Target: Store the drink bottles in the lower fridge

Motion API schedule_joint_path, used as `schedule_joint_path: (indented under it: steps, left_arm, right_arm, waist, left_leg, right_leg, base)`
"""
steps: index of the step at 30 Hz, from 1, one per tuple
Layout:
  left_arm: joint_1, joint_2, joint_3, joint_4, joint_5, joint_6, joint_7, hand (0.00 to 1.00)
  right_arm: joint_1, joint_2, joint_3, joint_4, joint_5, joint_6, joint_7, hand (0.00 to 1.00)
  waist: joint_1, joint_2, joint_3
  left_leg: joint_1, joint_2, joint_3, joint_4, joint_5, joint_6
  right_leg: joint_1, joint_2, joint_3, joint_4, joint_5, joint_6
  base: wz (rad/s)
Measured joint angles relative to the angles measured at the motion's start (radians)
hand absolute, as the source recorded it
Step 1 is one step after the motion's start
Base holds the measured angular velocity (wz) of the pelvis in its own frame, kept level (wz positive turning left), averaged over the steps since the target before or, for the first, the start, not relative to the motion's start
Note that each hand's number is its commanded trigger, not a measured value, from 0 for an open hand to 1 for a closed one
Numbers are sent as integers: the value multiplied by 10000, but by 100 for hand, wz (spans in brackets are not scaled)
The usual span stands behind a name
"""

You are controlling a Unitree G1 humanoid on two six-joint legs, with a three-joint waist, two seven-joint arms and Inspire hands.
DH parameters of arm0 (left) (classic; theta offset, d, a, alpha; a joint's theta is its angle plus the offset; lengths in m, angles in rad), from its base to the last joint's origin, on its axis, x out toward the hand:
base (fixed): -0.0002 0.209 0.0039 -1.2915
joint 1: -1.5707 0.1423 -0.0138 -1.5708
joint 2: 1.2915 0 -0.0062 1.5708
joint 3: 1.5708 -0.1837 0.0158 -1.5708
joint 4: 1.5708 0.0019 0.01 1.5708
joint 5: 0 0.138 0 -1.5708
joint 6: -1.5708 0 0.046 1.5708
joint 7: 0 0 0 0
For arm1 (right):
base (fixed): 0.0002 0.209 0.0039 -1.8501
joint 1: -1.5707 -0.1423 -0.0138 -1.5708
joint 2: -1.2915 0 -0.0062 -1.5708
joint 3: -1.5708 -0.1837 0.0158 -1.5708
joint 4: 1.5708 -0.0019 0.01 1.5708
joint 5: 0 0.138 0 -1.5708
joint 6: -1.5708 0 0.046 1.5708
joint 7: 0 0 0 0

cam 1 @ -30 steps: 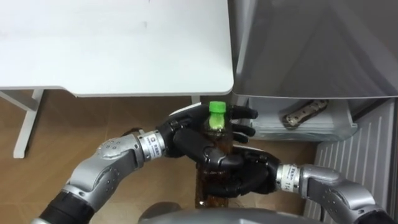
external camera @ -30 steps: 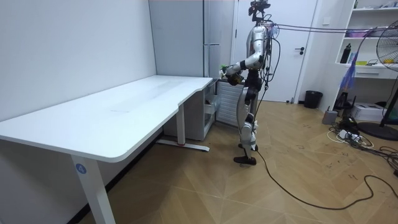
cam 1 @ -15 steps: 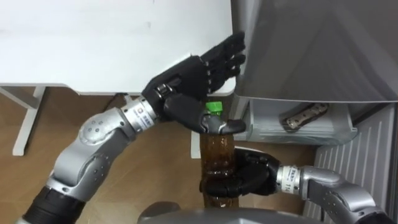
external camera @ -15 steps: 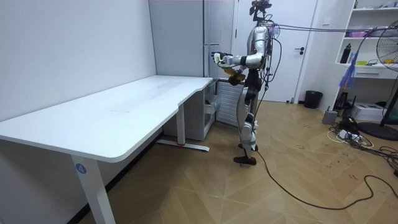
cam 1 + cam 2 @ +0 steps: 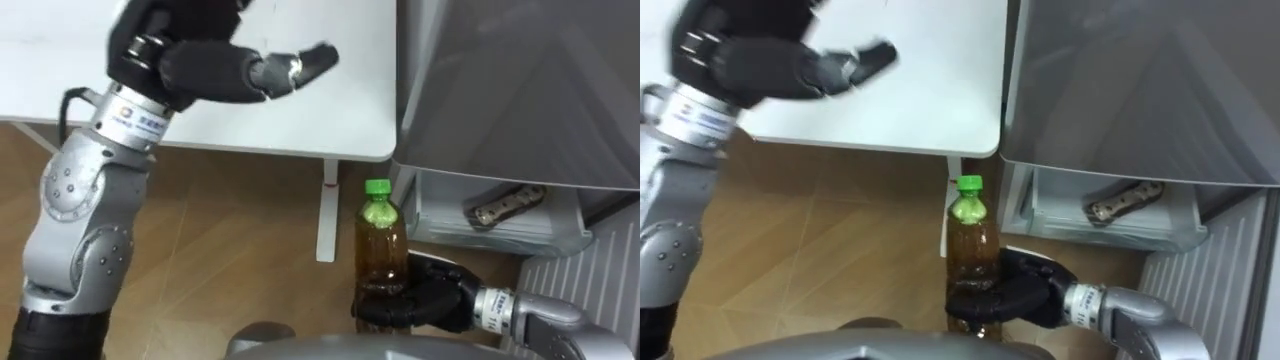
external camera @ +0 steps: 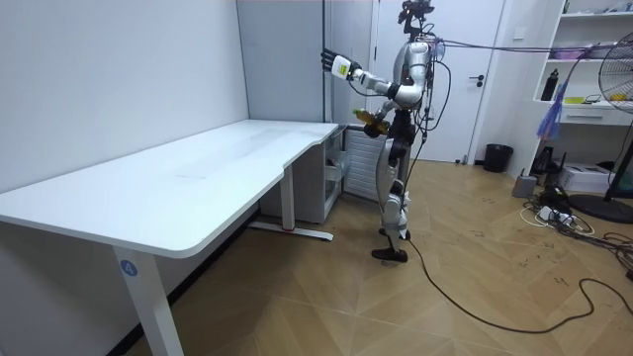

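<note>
Left eye view: I have the robot at the corner where the table meets the fridge, one drink in hand and not yet delivered.
Bottle: The bottle is held tilted well over in the air over the wood floor, just left of the fridge's lower part and clear of the table's edge. It touches nothing but the hand that holds it.
Look of it: clear plastic, dark brown drink filling it to the neck, bright green cap screwed on. I would expect it to be rigid and easy to carry.
Right hand: The right hand is wrapped round the bottle's lower body, fingers curled tight from the right side.
Left hand: The left hand is lifted high over the table, thumb out, carrying nothing. In the room view its fingers stand straight, up by the fridge's front edge.
Lower fridge: A pale drawer stands open under the grey upper body, with a speckled packet lying in it. I cannot tell what the packet is.
Done so far: drink picked up and brought to the fridge, by my reading.
Left to do: swing the bottle right, set it in the lower compartment, let go.
</note>
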Motion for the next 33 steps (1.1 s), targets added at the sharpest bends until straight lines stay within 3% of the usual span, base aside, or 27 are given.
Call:
schedule_joint_path:
  steps: [7,11,13,18,22,25,29,33]
  left_arm:
    - [241,-316,1213,-6,802,-714,1823,0]
    - [767,-450,2099,16,772,-769,2741,0]
    - [1076,-461,2392,407,771,-867,3332,0]
    - [1858,-471,2639,1980,253,-879,4072,0]
    - [2452,-901,2236,3813,128,-734,4646,0]
    - [2479,-1013,1824,5469,77,-596,4938,0]
    - [2526,-1063,1555,7208,-107,-463,5001,0]
    - [2577,-1093,604,9201,-105,-367,5192,0]
  right_arm:
    - [379,223,-415,53,-859,-225,-10,100]
    - [683,262,-728,17,-843,-337,-10,100]
    - [735,274,-813,21,-843,-336,-24,100]
    - [697,503,-1005,38,-1013,-334,-126,100]
    - [708,856,-1019,56,-1138,-219,-237,100]
    - [693,1143,-1008,76,-1138,-196,-375,100]
    - [513,1181,-986,122,-1165,-31,-377,100]
    - [483,1205,-981,274,-1142,-27,-466,100]
  waist:
    - [145,-34,-4]
    - [414,-35,-7]
    - [600,-40,-8]
    - [658,-119,-43]
    - [664,-138,-29]
    - [657,-207,-63]
    - [628,-212,-59]
    - [614,-241,-41]
  left_leg:
    - [565,-9,44,-316,-1,-16]
    - [608,0,61,-392,-2,-17]
    - [619,-5,48,-410,-2,-17]
    - [621,-15,33,-428,-1,-19]
    - [588,-22,-15,-425,-2,-19]
    - [526,-7,-4,-417,-5,-23]
    - [547,-11,-3,-441,-5,-23]
    - [535,-14,8,-442,-5,-24]
  right_leg:
    - [535,36,7,-278,-13,14]
    - [525,29,4,-302,-19,13]
    - [526,29,15,-304,-25,20]
    - [600,35,-33,-414,-31,23]
    - [587,28,-75,-446,-28,24]
    - [543,40,-102,-428,-25,19]
    - [546,24,-104,-420,-21,18]
    - [561,26,-135,-442,-19,17]
  base:
    - [-1]
    - [-6]
    - [0]
    - [4]
    - [0]
    - [2]
    - [-2]
    - [2]
